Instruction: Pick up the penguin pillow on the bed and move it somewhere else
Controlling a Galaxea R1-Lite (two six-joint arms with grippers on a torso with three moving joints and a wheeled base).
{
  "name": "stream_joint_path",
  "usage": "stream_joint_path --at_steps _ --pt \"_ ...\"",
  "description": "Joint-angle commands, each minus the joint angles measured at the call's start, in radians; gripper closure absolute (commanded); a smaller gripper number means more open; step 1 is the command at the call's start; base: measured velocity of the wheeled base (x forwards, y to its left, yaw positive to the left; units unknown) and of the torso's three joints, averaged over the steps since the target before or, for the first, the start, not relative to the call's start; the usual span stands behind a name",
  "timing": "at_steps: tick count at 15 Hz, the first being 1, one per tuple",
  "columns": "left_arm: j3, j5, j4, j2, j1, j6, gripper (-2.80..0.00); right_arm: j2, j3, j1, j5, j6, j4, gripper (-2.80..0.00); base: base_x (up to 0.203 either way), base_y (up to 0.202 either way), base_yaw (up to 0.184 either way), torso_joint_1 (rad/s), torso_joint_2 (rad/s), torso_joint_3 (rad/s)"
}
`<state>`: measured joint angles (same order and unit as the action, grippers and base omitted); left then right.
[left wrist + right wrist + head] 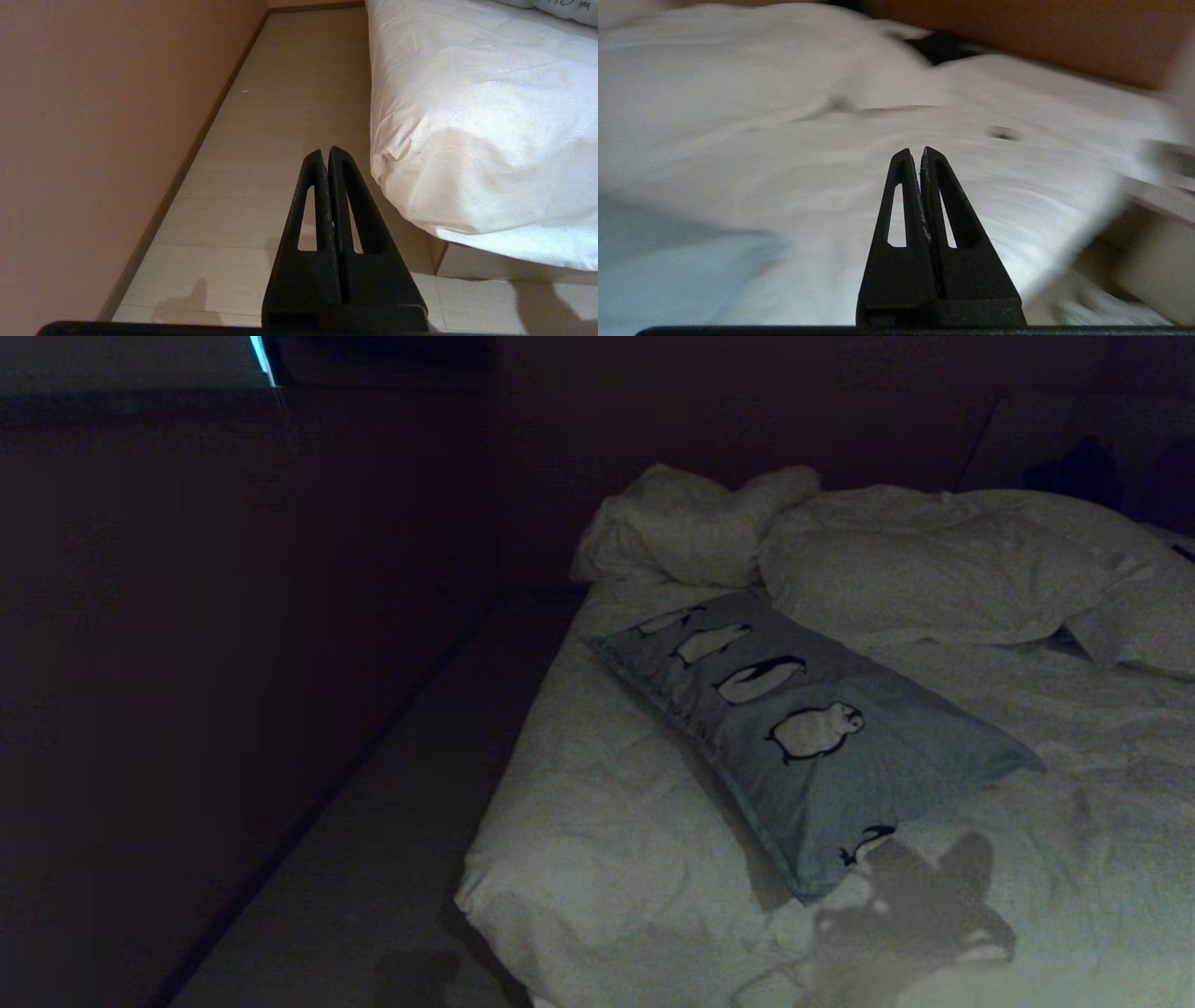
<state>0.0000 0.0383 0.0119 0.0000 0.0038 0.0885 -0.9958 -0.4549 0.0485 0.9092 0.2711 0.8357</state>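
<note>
The penguin pillow (803,737), light blue-grey with a row of black-and-white penguins, lies slantwise on the bed (597,859) near its left side, in the head view. A strip of it with black lettering (560,7) peeks in at the far corner of the left wrist view. Neither arm shows in the head view; only a gripper-shaped shadow falls on the duvet by the pillow's near corner. My left gripper (325,151) is shut and empty, over the floor beside the bed. My right gripper (913,151) is shut and empty above the white duvet (831,163).
Rumpled white pillows (691,523) and bunched duvet (952,569) lie at the head of the bed. A narrow strip of pale floor (280,116) runs between the bed's left side and a wall (93,116). The bed's corner (420,205) overhangs that strip.
</note>
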Motion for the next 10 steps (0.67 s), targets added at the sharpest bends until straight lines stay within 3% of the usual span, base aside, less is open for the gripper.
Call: stream_joint_path --at_steps 1,6,10 --pt "0.002 0.000 0.000 -0.002 0.000 0.000 0.00 0.120 0.028 -0.044 0.288 0.062 -0.018 0.00 0.000 0.000 0.000 0.000 0.00 0.000" --pt "0.002 0.000 0.000 -0.002 0.000 0.000 0.00 0.314 0.028 -0.077 0.298 0.100 -0.184 0.00 0.000 0.000 0.000 0.000 0.00 0.000" --pt "0.002 0.000 0.000 0.000 0.000 0.000 0.00 0.401 0.051 -0.087 0.297 0.103 -0.199 0.00 0.000 0.000 0.000 0.000 0.00 0.000"
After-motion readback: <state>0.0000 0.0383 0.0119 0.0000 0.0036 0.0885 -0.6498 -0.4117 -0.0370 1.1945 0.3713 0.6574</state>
